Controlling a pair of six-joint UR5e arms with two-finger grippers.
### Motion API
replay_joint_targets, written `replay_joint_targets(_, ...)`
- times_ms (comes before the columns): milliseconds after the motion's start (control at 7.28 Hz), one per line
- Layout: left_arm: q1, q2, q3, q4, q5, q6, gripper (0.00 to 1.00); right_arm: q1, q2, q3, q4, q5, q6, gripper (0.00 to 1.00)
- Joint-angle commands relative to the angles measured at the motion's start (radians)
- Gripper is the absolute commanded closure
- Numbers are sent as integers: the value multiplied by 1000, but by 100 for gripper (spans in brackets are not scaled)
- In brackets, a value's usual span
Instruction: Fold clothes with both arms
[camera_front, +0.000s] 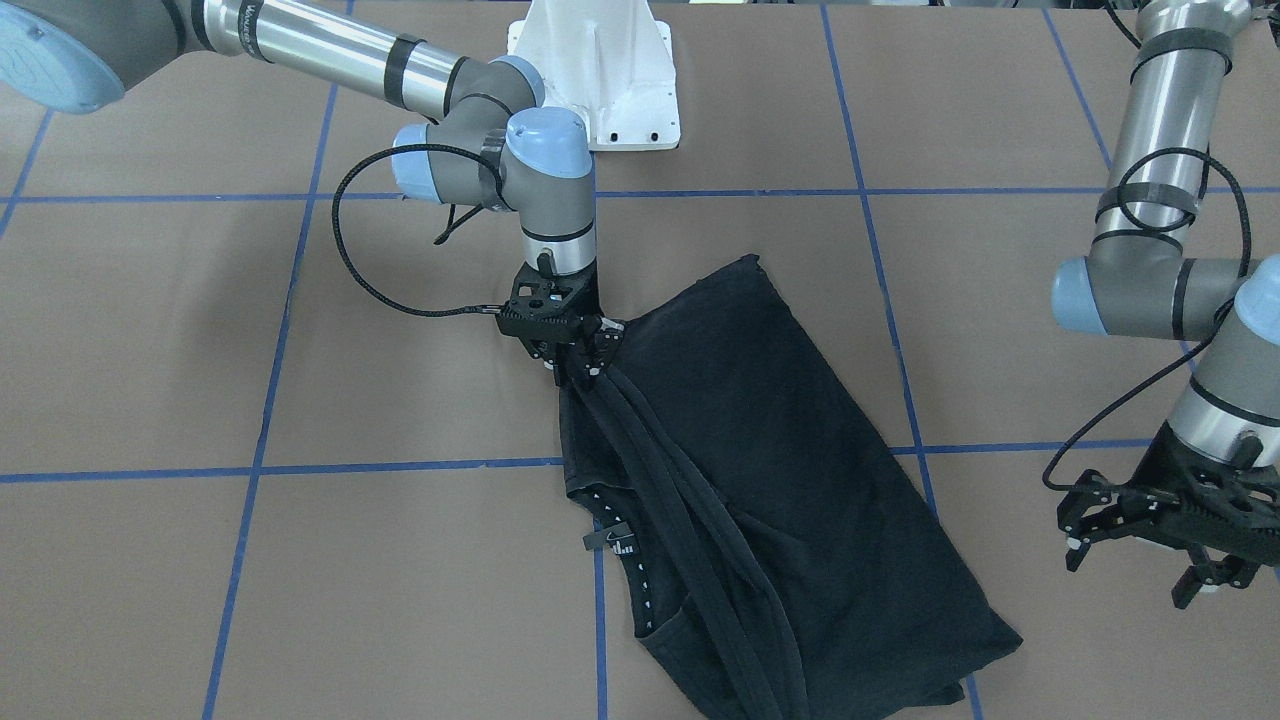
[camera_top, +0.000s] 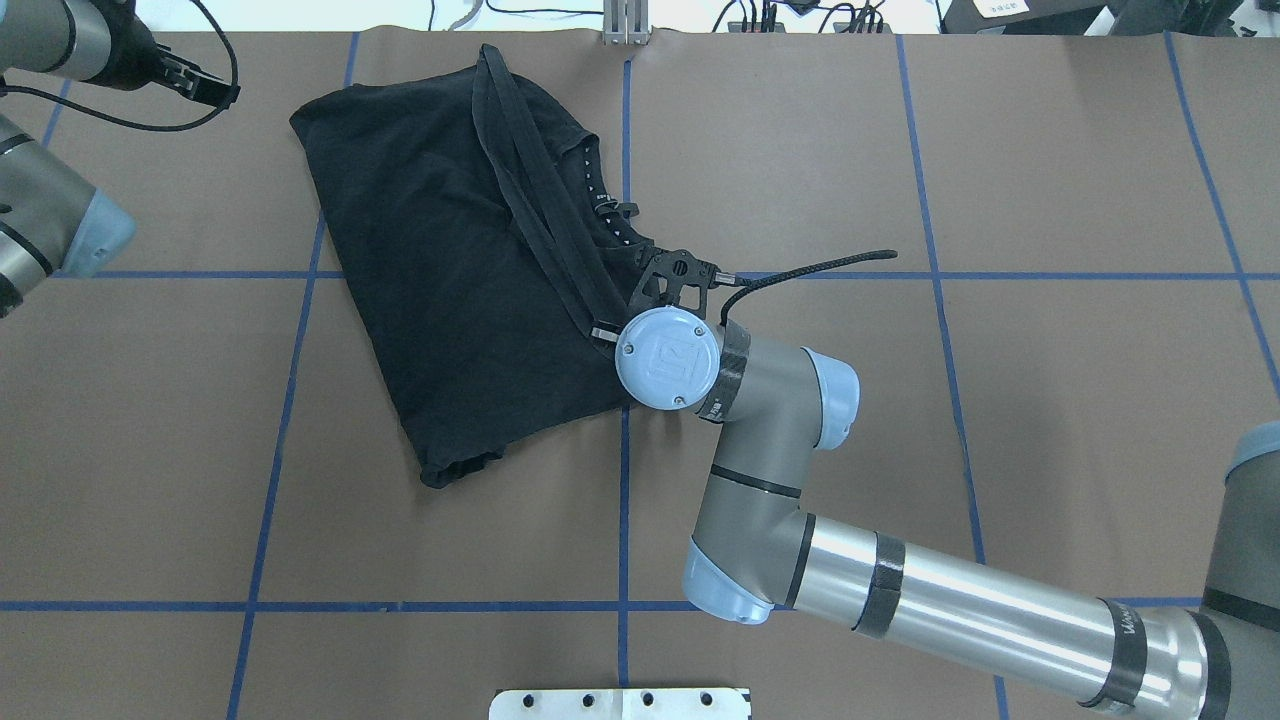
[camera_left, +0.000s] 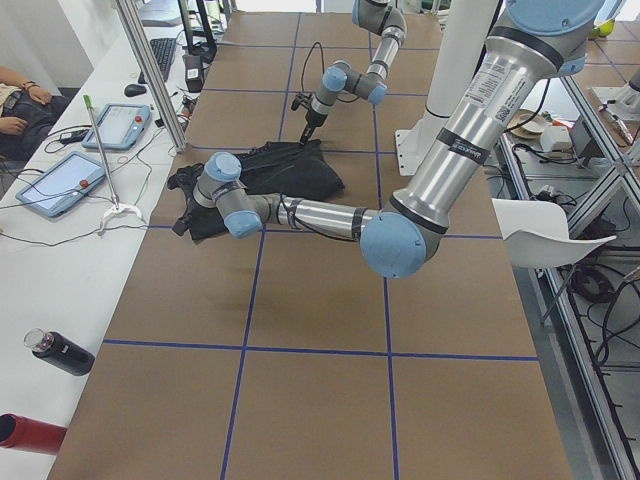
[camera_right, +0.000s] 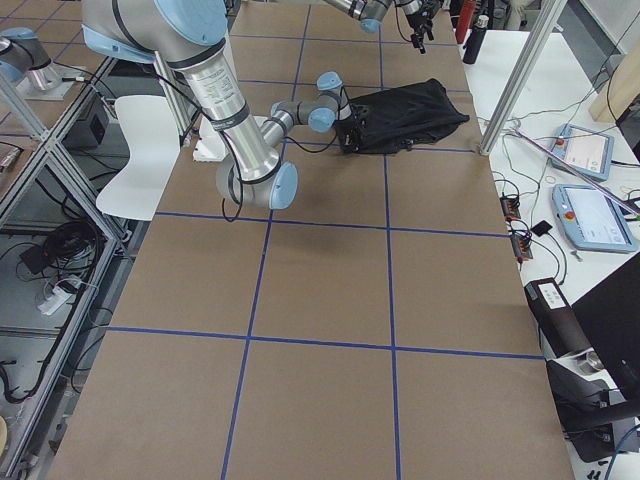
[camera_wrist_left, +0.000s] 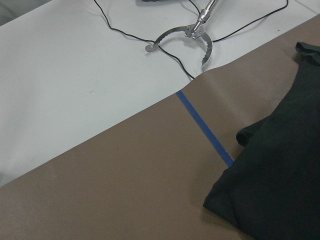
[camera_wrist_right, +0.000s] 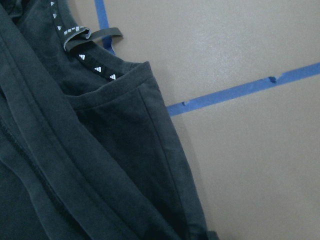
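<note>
The black T-shirt (camera_front: 800, 470) lies partly folded on the brown table, also seen in the overhead view (camera_top: 440, 270). Its collar with white Adidas tape shows in the right wrist view (camera_wrist_right: 95, 70); the block logo is hidden. My right gripper (camera_front: 583, 362) is closing on a bunched edge of the shirt at its near corner, and taut strips of fabric run from it across the shirt. In the overhead view its wrist (camera_top: 667, 357) hides the fingers. My left gripper (camera_front: 1135, 568) is open and empty, above bare table beside the shirt's far end.
The white pedestal base (camera_front: 600, 70) stands at the robot's side. Blue tape lines (camera_top: 625, 470) cross the brown table. Beyond the far edge is a white bench with a metal grabber tool (camera_wrist_left: 185, 37), tablets (camera_left: 60, 185) and bottles (camera_left: 60, 352).
</note>
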Motion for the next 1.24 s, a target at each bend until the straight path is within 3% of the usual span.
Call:
replay_joint_targets(0, 2, 16, -2, -34, 0, -23, 0, -2, 0, 0, -5, 0, -11, 59)
replay_joint_targets(137, 2, 16, -1, -36, 0, -23, 0, -2, 0, 0, -5, 0, -11, 84)
replay_joint_targets(275, 2, 17, -2, -36, 0, -23, 0, -2, -3, 0, -5, 0, -11, 100)
replay_joint_targets(687, 2, 16, -4, -36, 0, -28, 0, 4, -39, 52, -7, 8, -45, 100)
replay_joint_targets(962, 5, 16, -2, -36, 0, -36, 0, -17, -155, 272, -110, -1, -36, 100)
replay_joint_targets(1099, 5, 16, -4, -36, 0, -51, 0, -95, -192, 378, -179, -59, -25, 100)
